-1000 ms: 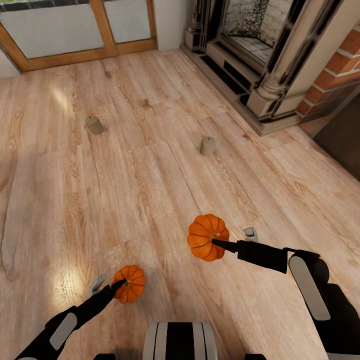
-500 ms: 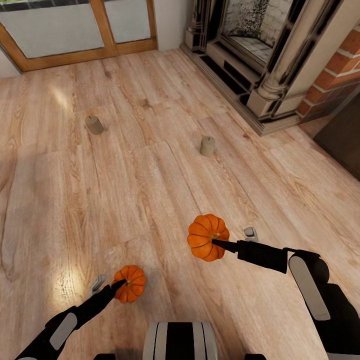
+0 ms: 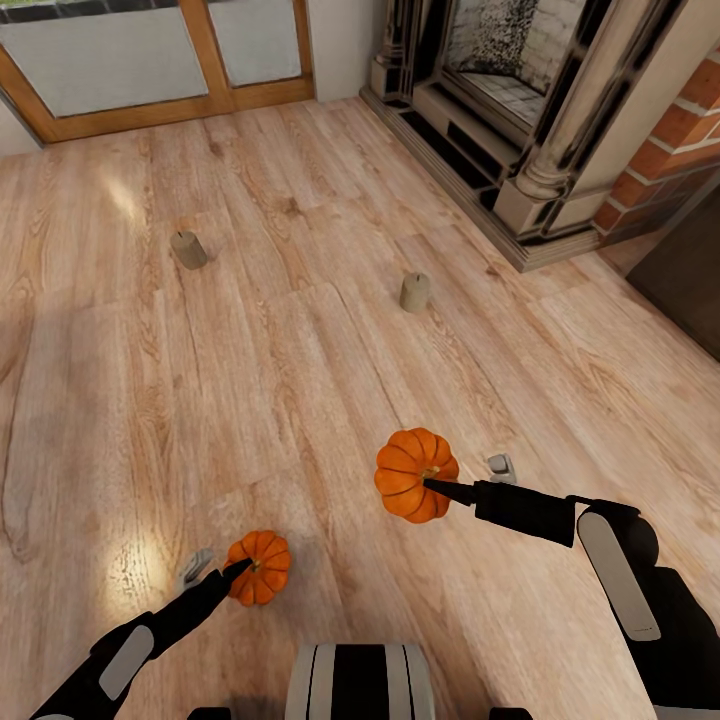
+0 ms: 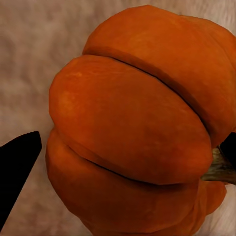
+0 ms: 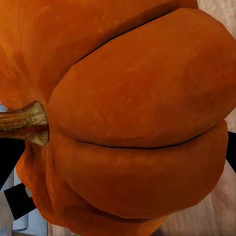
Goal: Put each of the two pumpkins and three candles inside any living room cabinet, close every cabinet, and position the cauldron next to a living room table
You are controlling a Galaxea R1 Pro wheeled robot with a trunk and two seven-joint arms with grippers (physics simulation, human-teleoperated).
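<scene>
**Two candles on a plank floor**

The floor (image 3: 300, 380) is pale wood planking with strong grain, running from the glazed wooden door frame (image 3: 200, 70) at the far wall to the stone fireplace (image 3: 520, 130) at the right. Two stubby grey-beige candles stand upright on it, well apart: one candle (image 3: 188, 249) out toward the doors, the other candle (image 3: 415, 291) nearer the fireplace base. Bright patches of light lie on the boards.

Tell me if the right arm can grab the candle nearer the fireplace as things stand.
Probably not: the right gripper already grips a pumpkin, and that candle stands well ahead on the bare floor, seemingly beyond reach.
</scene>
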